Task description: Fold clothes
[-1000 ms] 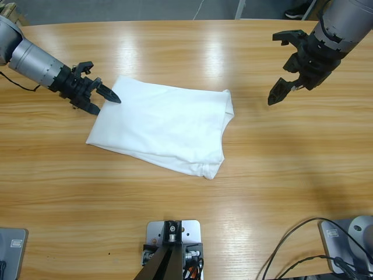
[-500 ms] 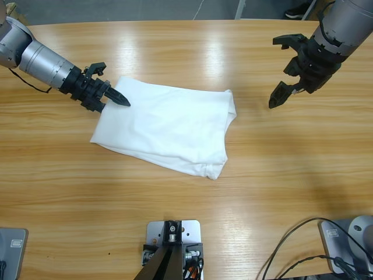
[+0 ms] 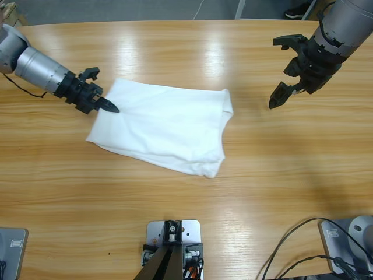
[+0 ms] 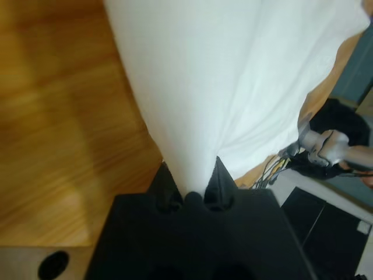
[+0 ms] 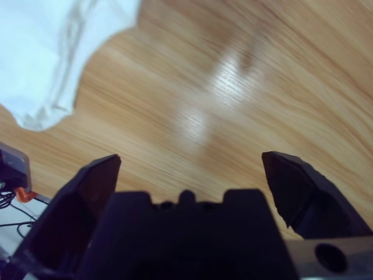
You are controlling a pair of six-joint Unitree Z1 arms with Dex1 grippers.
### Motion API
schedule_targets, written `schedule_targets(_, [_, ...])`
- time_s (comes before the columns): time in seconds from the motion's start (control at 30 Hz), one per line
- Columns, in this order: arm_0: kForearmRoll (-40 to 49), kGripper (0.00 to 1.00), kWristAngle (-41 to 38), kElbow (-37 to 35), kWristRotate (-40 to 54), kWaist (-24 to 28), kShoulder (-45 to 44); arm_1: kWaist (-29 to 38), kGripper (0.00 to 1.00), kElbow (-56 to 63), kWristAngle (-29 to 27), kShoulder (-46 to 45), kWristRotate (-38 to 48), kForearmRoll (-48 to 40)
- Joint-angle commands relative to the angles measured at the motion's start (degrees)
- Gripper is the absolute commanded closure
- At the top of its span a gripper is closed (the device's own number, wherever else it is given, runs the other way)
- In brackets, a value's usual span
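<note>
On the wooden table (image 3: 175, 221), left of centre, the T-shirt (image 3: 163, 125) lies as a slanted, roughly folded white rectangle, flat, with its far edge doubled over near the middle of the table. I've got my left gripper (image 3: 104, 105) at the shirt's upper-left edge; the left wrist view shows white cloth pinched between the two jaws, which are closed tight on it, fabric fanning out ahead from the pinch. My right gripper (image 3: 285, 81) hangs above bare wood well apart from the shirt's right edge, jaws spread wide with nothing in them; its wrist view shows only a corner of the shirt at upper left. Step in hand, as I judge it: take this gripped edge and drag the shirt to the left across the table. To do it well I'd keep the edge low, then travel straight across so the shirt slides without twisting. Only one point is held, so the cloth will likely drag either side; I'd go slow. Let go only once the edge lies flat.
</note>
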Motion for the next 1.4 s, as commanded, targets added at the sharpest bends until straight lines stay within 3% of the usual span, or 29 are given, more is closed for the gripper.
schedule_targets(0.03, [-0.57, 1.0, 1.66, 2.16, 1.61, 8.23, -3.15, -0.73, 0.009, 1.8, -0.62, -0.95, -0.68, 0.01])
schedule_targets(0.17, [0.82, 1.0, 3.14, 2.16, 3.25, 13.19, -4.77, -0.73, 0.009, 1.94, -0.62, -1.21, -0.68, 0.1])
schedule_targets(0.37, [3.58, 1.0, 3.95, 0.25, 3.74, 13.85, -4.89, -0.73, 0.009, 2.36, -0.53, -1.12, -0.68, -0.16])
schedule_targets(0.83, [23.78, 1.0, 3.84, -17.15, 4.43, 4.47, -5.07, -0.71, 0.009, 2.15, 2.02, 0.72, -0.86, -0.34])
schedule_targets(1.2, [26.49, 1.0, 3.86, -21.44, 3.35, -5.06, -3.33, -0.64, 0.009, 2.26, 2.57, 0.55, -1.04, -0.21])
schedule_targets(1.4, [29.7, 1.0, 3.86, -28.12, 2.3, -9.44, -0.41, -0.64, 0.009, 2.24, 3.18, 0.63, -1.28, -0.16])
